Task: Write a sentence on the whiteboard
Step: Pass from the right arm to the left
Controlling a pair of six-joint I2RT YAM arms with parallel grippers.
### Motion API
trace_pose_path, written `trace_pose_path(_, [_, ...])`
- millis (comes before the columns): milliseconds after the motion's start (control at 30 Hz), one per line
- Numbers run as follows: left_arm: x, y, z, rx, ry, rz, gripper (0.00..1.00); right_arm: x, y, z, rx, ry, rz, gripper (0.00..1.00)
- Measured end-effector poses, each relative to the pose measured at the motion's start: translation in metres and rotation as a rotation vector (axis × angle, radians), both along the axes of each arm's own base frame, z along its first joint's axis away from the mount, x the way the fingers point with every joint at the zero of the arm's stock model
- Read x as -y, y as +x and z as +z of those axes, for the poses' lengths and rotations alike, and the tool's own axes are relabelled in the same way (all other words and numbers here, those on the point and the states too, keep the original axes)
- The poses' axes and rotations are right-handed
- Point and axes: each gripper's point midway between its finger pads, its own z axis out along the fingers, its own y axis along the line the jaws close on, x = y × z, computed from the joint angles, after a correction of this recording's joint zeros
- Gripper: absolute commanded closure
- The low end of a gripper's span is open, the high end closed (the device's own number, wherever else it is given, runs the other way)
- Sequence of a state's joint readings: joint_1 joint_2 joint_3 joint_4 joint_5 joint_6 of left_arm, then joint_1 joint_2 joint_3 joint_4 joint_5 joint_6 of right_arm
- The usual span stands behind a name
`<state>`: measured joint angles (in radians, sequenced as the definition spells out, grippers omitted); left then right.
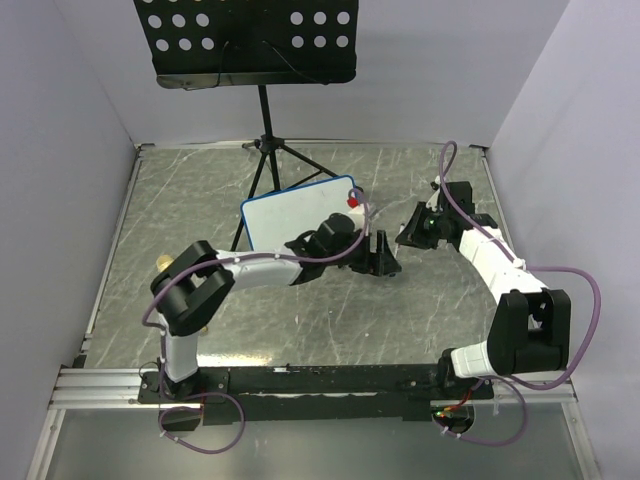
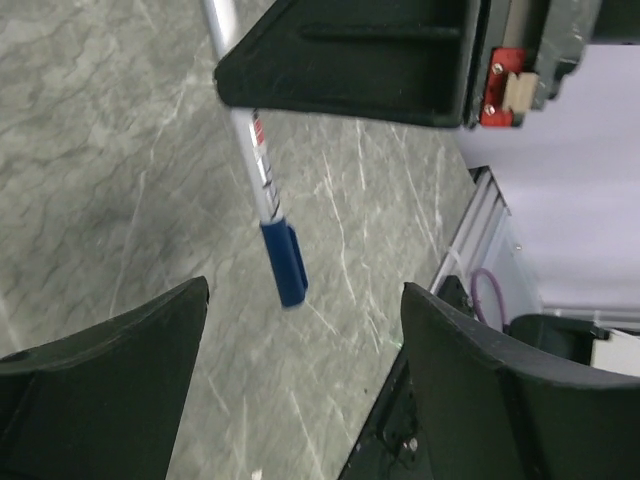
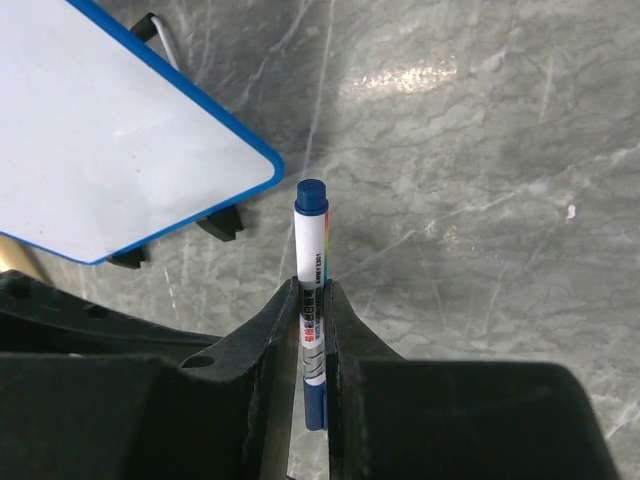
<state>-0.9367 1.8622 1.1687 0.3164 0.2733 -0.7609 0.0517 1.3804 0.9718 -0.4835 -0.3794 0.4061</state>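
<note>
Top view: a grey marbled table with two arms reaching in from the near edge. The whiteboard stands tilted on its feet at mid-table, left of centre. No lettering can be made out on it from here. The left gripper is just to the right of the board's near corner. The right gripper is close beside it, and the two point toward each other. A music stand rises behind the board.

Left wrist view: the left pincer stands wide, with one finger at each lower corner and nothing touching either. A marker hangs down between the fingers, clear of both. Its lower end is blue and looks like a cap with a clip. The marker's upper part passes under the black body of the other gripper.

Right wrist view: the right pincer is narrow and clamps the marker upright by its barrel, with a blue end sticking out past the fingertips. The board fills the upper left of this view, its corner close to the marker's upper end. Its white face looks blank.

Judging from all this, no sentence has been started. The marker is in hand but seems capped. Uncapping, reaching the board and all of the writing remain to be done.
</note>
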Motion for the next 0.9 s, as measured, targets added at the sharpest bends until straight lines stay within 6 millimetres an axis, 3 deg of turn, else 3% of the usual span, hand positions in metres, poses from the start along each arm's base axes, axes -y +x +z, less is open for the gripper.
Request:
trace_pose_path(133, [0.013,0.001,-0.01,0.007,0.04,0.0,0.25,-0.002,0.0,0.001,-0.001,0.01,0.002,0.89])
trace_pose_path(333, [0.016,0.003,-0.033,-0.006,0.11,-0.001,0.35,-0.003,-0.001,0.002,0.0,0.015,0.005,0.88])
trace_pose_path(467, [0.019,0.008,-0.036,-0.005,0.122,0.004,0.41,-0.003,-0.001,0.001,0.002,0.015,0.005,0.88])
trace_pose_path(600, [0.025,0.012,-0.033,0.011,0.116,0.001,0.63,-0.002,-0.003,-0.001,-0.002,0.016,0.004,0.88])
trace_pose_path(667, [0.026,0.012,-0.032,0.013,0.113,-0.002,0.83,-0.002,-0.003,-0.001,-0.002,0.016,0.003,0.88])
trace_pose_path(800, [0.026,0.013,-0.035,0.01,0.12,-0.003,0.99,-0.002,-0.002,0.0,0.003,0.016,0.001,0.87])
trace_pose_path(900, [0.025,0.015,-0.038,0.008,0.123,-0.003,0.99,-0.002,-0.002,-0.001,0.002,0.017,0.0,0.77])
